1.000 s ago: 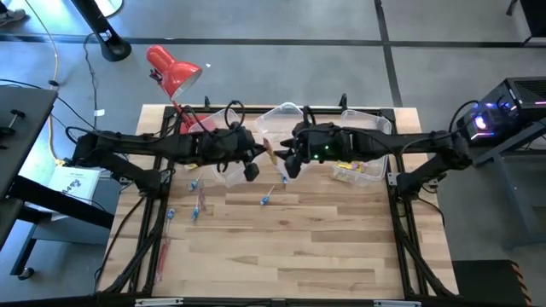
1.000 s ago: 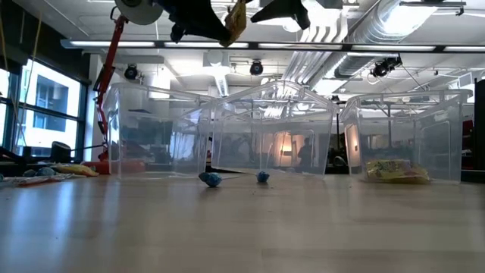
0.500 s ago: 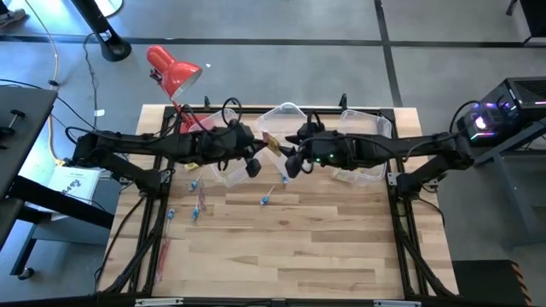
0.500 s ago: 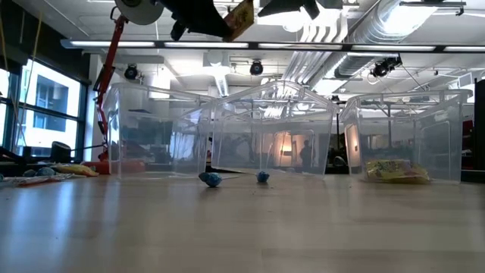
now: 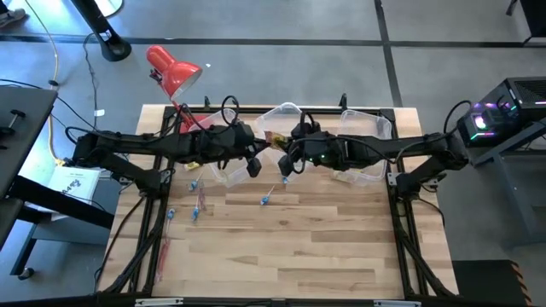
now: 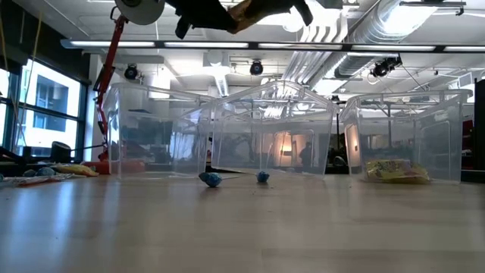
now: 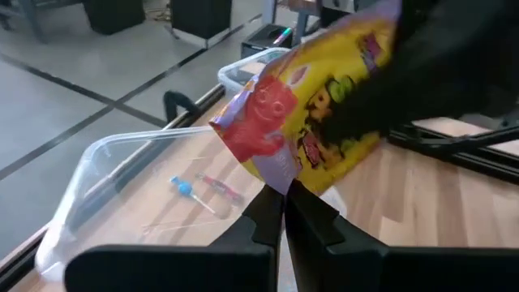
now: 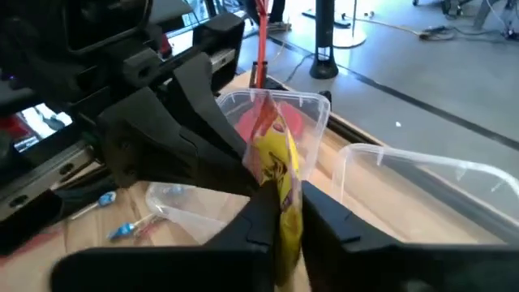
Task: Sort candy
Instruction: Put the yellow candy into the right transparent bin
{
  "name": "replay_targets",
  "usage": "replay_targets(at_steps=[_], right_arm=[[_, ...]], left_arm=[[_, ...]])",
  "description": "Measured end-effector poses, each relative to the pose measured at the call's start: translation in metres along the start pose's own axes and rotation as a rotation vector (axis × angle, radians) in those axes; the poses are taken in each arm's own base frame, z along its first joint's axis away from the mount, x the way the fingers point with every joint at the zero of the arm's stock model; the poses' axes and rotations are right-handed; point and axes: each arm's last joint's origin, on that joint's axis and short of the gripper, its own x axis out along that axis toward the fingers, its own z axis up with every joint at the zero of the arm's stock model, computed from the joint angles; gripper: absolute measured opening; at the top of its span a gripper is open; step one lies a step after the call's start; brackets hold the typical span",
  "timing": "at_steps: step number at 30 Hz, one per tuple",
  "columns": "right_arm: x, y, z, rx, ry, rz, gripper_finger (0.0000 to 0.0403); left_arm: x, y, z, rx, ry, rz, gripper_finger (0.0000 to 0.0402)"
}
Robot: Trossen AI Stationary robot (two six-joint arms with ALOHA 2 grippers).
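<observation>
A yellow square candy packet (image 7: 324, 105) with a red figure on it hangs high over the clear bins, between my two grippers. My left gripper (image 5: 261, 145) is shut on it from the left. My right gripper (image 5: 285, 151) is shut on it from the right. In the low view the packet (image 6: 244, 9) sits at the top edge. Blue-wrapped sweets on sticks (image 5: 266, 200) and slim red sticks (image 5: 200, 207) lie on the wooden table. More yellow packets (image 5: 354, 173) lie in the right bin. My left gripper pinches the packet's lower corner (image 7: 280, 180) between its two fingers, which come level from the table's left. The packet stands out beyond the fingers, clear of everything below. My right gripper pinches the packet's opposite edge (image 8: 282, 188) between its two fingers. They come from the table's right, facing the left gripper. The packet stands on edge between them, lifted clear.
Three clear bins stand along the far side: left (image 6: 151, 129), middle (image 6: 273, 125), right (image 6: 402, 129). A red desk lamp (image 5: 173, 70) stands at the far left corner. The near half of the table (image 5: 281, 256) holds only a few stray sweets at its left.
My right gripper has shut on the yellow packet. The packet, which hung down from the left gripper, has tipped up toward level between the two grippers.
</observation>
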Motion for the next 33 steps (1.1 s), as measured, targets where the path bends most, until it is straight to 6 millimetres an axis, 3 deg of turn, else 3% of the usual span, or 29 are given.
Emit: replay_targets(at_steps=[7, 11, 19, 27, 33], right_arm=[[-0.027, -0.023, 0.009, -0.020, 0.012, -0.138, 0.0007], [-0.054, -0.047, 0.009, -0.028, 0.093, -0.236, 0.0005], [-0.099, -0.101, -0.023, -0.015, 0.418, -0.668, 0.0003], [-0.091, -0.124, -0.072, 0.087, 0.514, -0.766, 0.0006], [-0.081, -0.129, -0.086, 0.199, 0.553, -0.674, 0.0061]], left_arm=[[-0.004, -0.001, 0.000, 0.002, 0.018, -0.055, 0.0056], [-0.021, 0.004, 0.005, -0.018, 0.019, -0.073, 0.0097], [-0.068, 0.019, 0.002, -0.119, 0.070, -0.089, 0.0148], [-0.094, 0.018, -0.006, -0.189, -0.048, -0.204, 0.0152], [-0.102, 0.015, -0.015, -0.235, -0.039, -0.236, 0.0152]])
